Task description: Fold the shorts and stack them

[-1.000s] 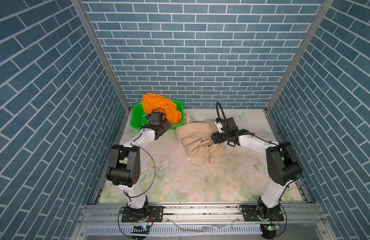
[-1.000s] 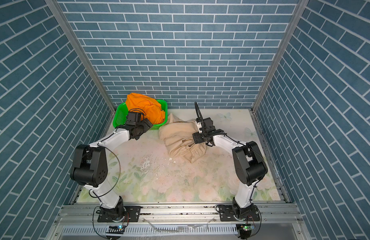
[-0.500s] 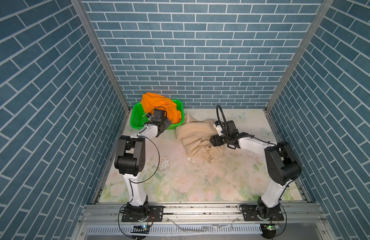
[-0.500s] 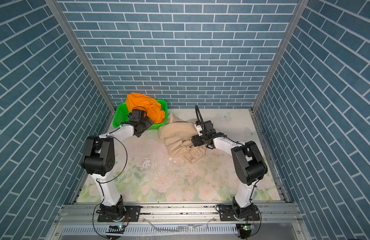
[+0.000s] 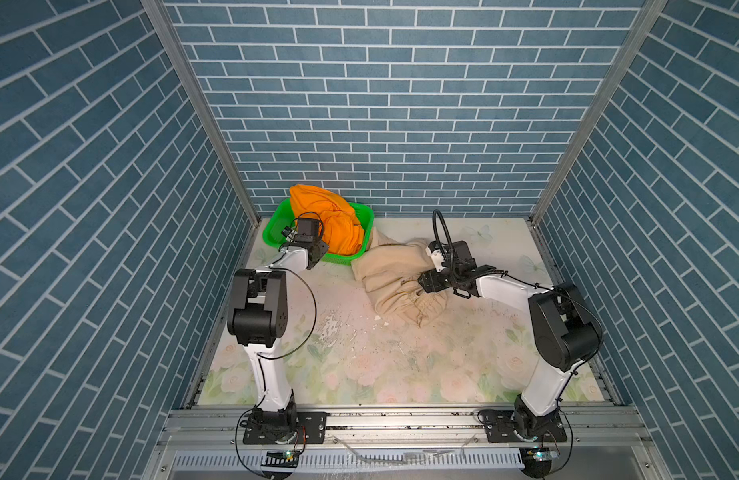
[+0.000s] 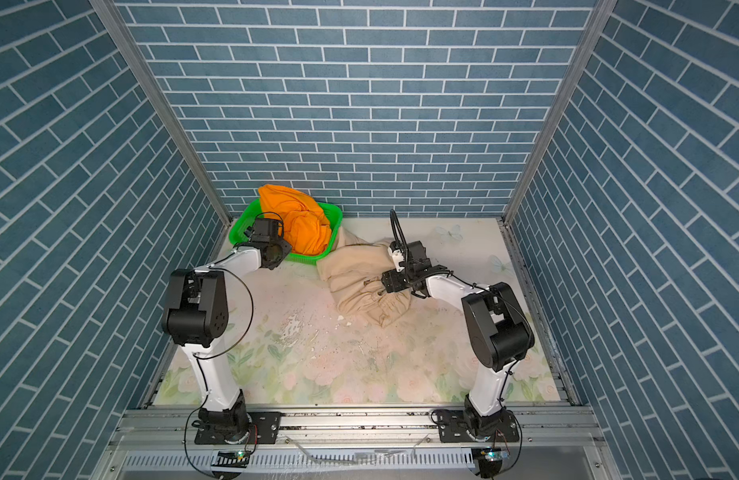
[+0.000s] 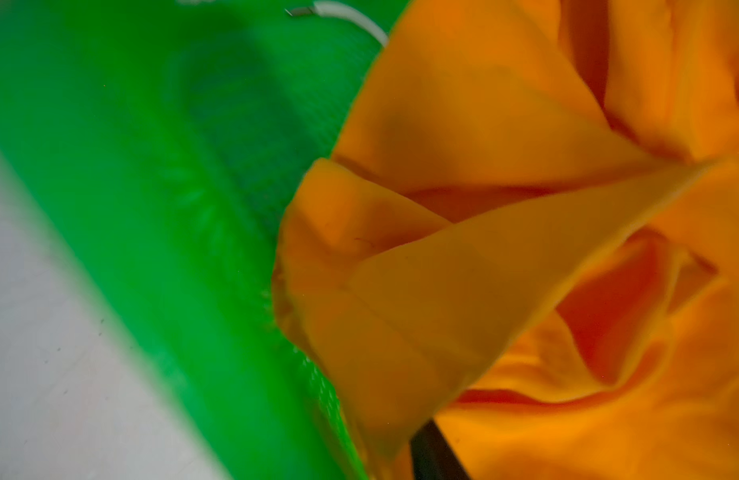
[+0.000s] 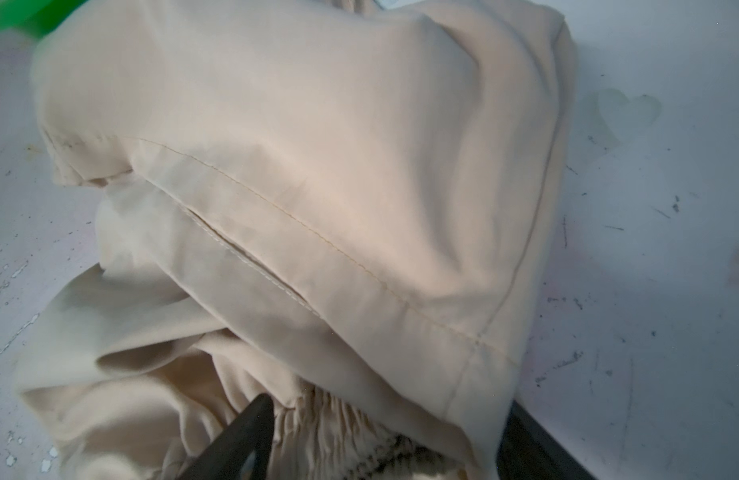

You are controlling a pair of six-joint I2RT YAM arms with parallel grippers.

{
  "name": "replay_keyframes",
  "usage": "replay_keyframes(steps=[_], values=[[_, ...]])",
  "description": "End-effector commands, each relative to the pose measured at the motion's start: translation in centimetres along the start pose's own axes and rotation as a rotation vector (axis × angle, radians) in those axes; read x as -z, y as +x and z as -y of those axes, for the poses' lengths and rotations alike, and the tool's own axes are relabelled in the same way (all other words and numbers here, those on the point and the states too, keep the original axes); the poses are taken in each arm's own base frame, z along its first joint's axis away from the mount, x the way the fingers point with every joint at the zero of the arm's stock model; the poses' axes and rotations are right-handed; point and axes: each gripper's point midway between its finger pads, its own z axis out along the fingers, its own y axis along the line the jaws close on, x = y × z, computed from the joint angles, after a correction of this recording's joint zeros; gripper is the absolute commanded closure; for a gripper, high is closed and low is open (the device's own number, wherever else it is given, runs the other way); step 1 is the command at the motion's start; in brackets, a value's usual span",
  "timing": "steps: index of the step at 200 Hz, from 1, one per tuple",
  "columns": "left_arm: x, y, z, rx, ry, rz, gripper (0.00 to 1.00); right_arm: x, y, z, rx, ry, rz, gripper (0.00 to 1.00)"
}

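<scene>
1. Orange shorts [image 5: 332,216]: heaped in the green basket [image 5: 274,226], piled above its rim.
2. Left gripper [image 5: 320,249]: at the basket's near wall, tip in the orange cloth. The wrist view shows only one dark finger [image 7: 432,453] under a fold, so whether it is open or closed cannot be told.
3. Beige shorts [image 5: 395,268]: crumpled on the table [image 5: 359,357], one end against the basket's right corner.
4. Right gripper [image 5: 422,286]: on the beige heap's side away from the basket, jaws spread wide, gathered waistband between the fingers [image 8: 243,428].
</scene>
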Motion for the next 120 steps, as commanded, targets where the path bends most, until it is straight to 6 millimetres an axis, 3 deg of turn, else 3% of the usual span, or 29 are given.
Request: replay_keyframes(steps=[1, 39, 70, 98, 120], values=[[0.5, 2.0, -4.0, -0.110, -0.108, -0.073, 0.67, 0.4, 0.8, -0.3, -0.005, -0.010, -0.029, 0.19], [2.8, 1.4, -7.0, -0.213, -0.198, -0.114, 0.56, 2.3, 1.7, 2.1, -0.066, 0.022, -0.062, 0.19], [4.6, -1.4, -9.4, -0.341, -0.318, -0.118, 0.52, 4.2, 3.5, 5.9, -0.145, 0.123, -0.149, 0.19], [5.3, -4.3, -12.0, -0.351, -0.373, -0.138, 0.52, 6.1, 4.8, 8.7, -0.222, 0.211, -0.195, 0.19], [5.9, -6.2, -13.6, -0.357, -0.417, -0.118, 0.42, 7.5, 4.7, 10.6, -0.272, 0.289, -0.193, 0.19]])
